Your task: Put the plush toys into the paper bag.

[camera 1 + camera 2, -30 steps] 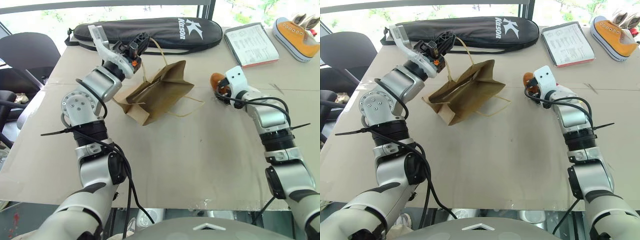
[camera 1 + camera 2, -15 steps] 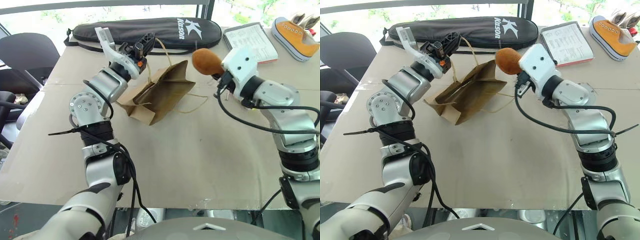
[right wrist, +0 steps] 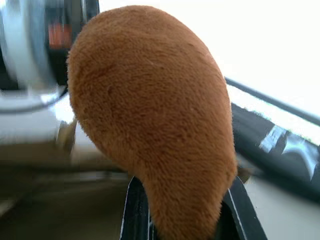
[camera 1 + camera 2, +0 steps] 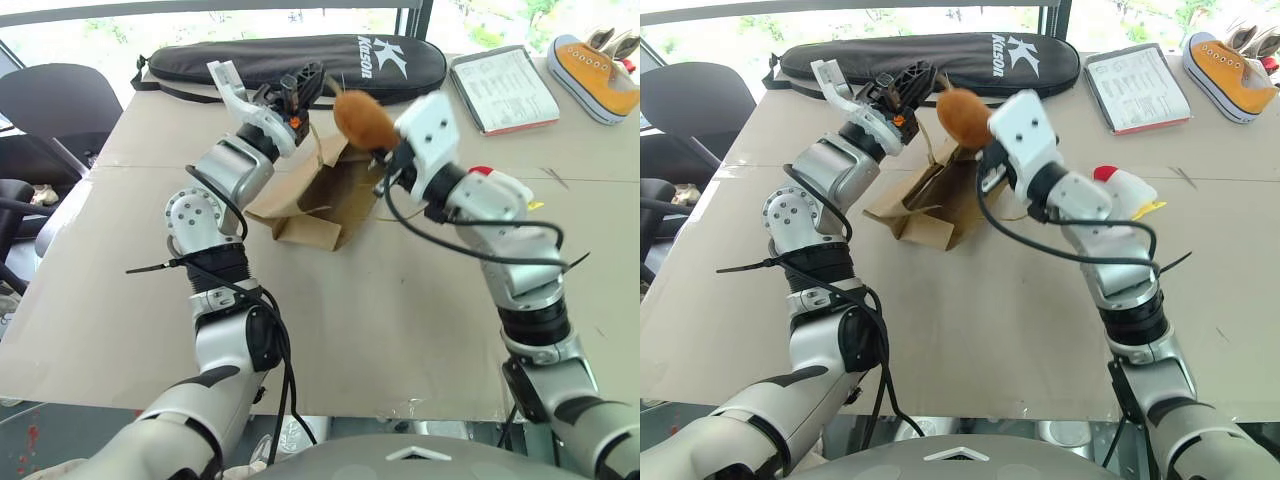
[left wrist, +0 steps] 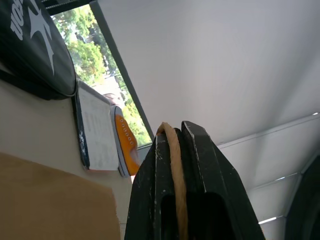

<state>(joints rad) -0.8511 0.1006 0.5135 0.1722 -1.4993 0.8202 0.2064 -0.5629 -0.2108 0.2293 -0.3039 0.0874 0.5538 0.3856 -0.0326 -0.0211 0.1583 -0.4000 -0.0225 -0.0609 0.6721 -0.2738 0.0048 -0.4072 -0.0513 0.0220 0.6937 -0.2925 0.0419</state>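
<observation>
My left claw (image 4: 305, 85) is pinched tight on one twisted cord handle (image 5: 175, 170) of the brown paper bag (image 4: 322, 198); in my left wrist view the cord runs up between the two black fingers (image 5: 150, 195), which press against it from both sides. The bag hangs below and just to the right of that claw, its upper edge lifted and its bottom end resting on the surface (image 4: 400, 320).

My right claw (image 3: 182, 220) is clamped on the brown fuzzy plush toy (image 4: 362, 118). The toy bulges out past the fingertips, its narrow end squeezed between them. It is held up off the surface, just beside my left claw and above the raised edge of the bag, not inside it.

The white plush toy with the red top and yellow beak (image 4: 1125, 187) lies on the surface behind my right forearm, well apart from the bag and away from both claws.

Beyond my left claw, along the far edge of the surface, lies a long black racket case (image 4: 300, 58). Farther to the right of my right claw sit a clipboard with printed sheets (image 4: 505, 88) and, past it at the far corner, an orange sneaker (image 4: 598, 62).
</observation>
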